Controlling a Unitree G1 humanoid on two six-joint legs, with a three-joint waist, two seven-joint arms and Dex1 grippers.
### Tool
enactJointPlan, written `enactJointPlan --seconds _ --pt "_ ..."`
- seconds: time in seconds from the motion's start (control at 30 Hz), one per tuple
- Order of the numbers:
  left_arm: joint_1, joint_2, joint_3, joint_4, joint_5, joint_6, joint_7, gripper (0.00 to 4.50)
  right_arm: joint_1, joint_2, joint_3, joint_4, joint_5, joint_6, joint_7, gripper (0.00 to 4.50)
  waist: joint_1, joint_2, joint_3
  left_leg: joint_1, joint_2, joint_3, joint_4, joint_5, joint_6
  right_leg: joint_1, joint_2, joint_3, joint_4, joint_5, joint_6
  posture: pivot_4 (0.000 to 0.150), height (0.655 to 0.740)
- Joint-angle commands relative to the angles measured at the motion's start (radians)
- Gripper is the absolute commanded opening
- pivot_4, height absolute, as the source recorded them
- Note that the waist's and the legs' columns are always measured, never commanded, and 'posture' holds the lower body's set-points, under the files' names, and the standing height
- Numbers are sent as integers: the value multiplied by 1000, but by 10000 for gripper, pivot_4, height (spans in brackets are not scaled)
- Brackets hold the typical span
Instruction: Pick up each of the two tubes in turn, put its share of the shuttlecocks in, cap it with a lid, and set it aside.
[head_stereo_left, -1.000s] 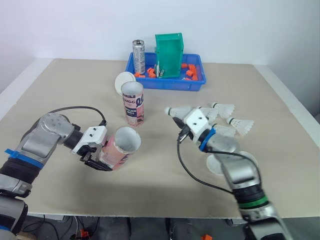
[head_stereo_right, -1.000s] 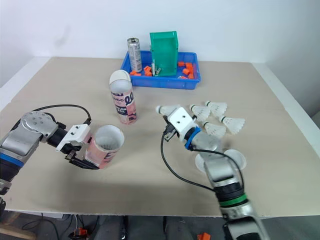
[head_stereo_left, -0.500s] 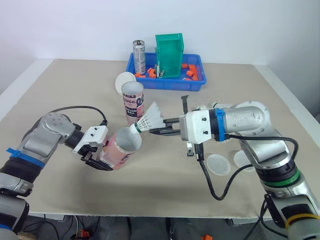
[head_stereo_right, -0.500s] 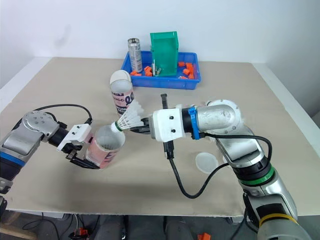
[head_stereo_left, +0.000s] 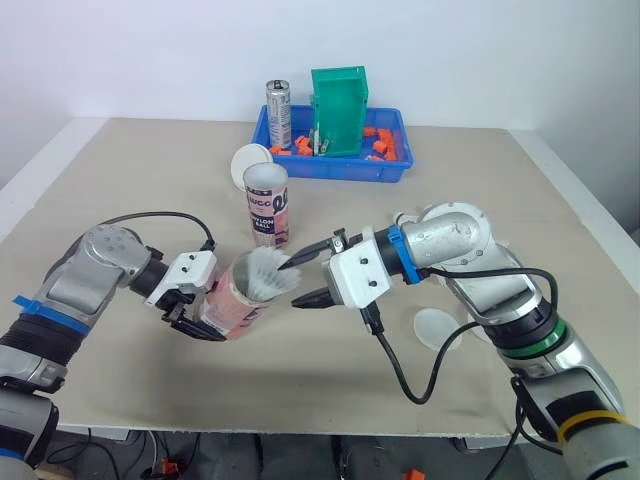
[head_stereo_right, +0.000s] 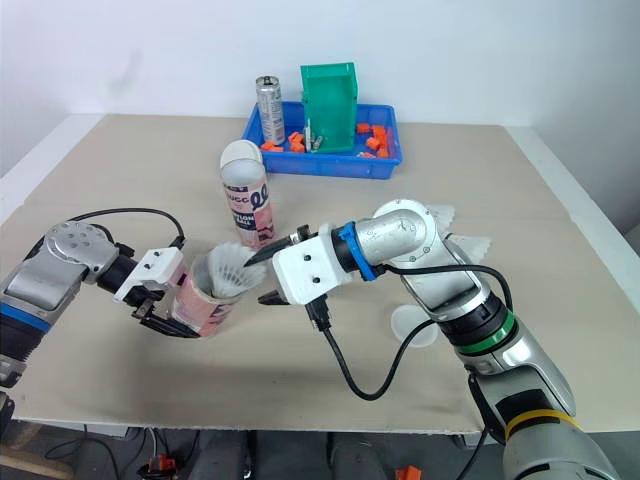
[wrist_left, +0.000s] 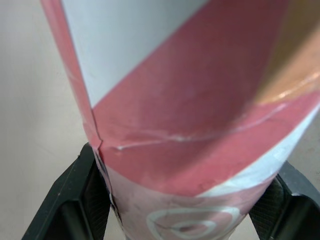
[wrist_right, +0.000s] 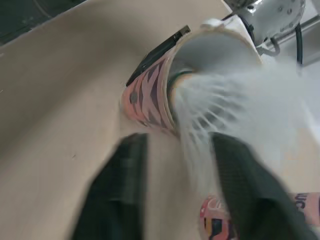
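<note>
right hand (head_stereo_left: 305, 280): fingers spread wide at the tube's mouth, gripping nothing; whether a tip brushes the feathers is unclear.
shuttlecock (head_stereo_left: 266, 272): sits in the mouth, feather skirt poking out.
left hand (head_stereo_left: 198, 316): clamped round the pink tube (head_stereo_left: 238, 298), tilted over the worktop (head_stereo_left: 120, 190).
doing it well: hold the tube steady, nudge the skirt squarely along its axis.
waiting: second tube (head_stereo_left: 266, 205) upright; a lid (head_stereo_left: 435, 327) nearby.

Pink-and-white striped tube (wrist_left: 190, 125), white shuttlecock (head_stereo_left: 268, 272)
</note>
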Motion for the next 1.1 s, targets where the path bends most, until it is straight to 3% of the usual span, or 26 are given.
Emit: enactJointPlan --seconds 0.03,0.23,0.43,0.57,0.8,1.1 --pt "11 0 -10 -8 22 7 2 32402 0 -15 -87 -64 78 87 -11 31432 0 0 0 0 0 0 0 0 0 0 0 0 0 0 0 1500 7083" --pt "29 -1 5 -31 15 20 2 32402 179 -69 -394 -152 267 330 -183 31432 4 -1 0 -1 0 0 0 0 -1 0 0 0 0 0 0 1500 7083" --pt "54 2 18 -41 13 24 2 32402 617 -83 -764 -289 314 481 -402 31432 7 -2 -2 -1 0 0 -1 -4 -2 0 -1 0 0 -4 0 1500 7083" --pt "48 0 9 -25 15 13 2 32402 771 -86 -919 -345 411 544 -428 31432 2 3 -3 0 -1 0 -1 -4 -2 1 0 0 0 -4 1 1500 7083" --pt "21 -21 -4 3 19 0 2 32402 949 -64 -925 -297 403 522 -455 31432 -1 3 -3 2 -2 -1 4 -4 -2 4 -1 2 0 -4 1 1500 7083" --pt "30 -25 -7 1 19 -7 2 32402 879 -9 -777 -117 289 413 -562 31432 -2 3 -3 1 -4 -1 6 -4 -1 4 -1 3 0 -4 1 1500 7083"
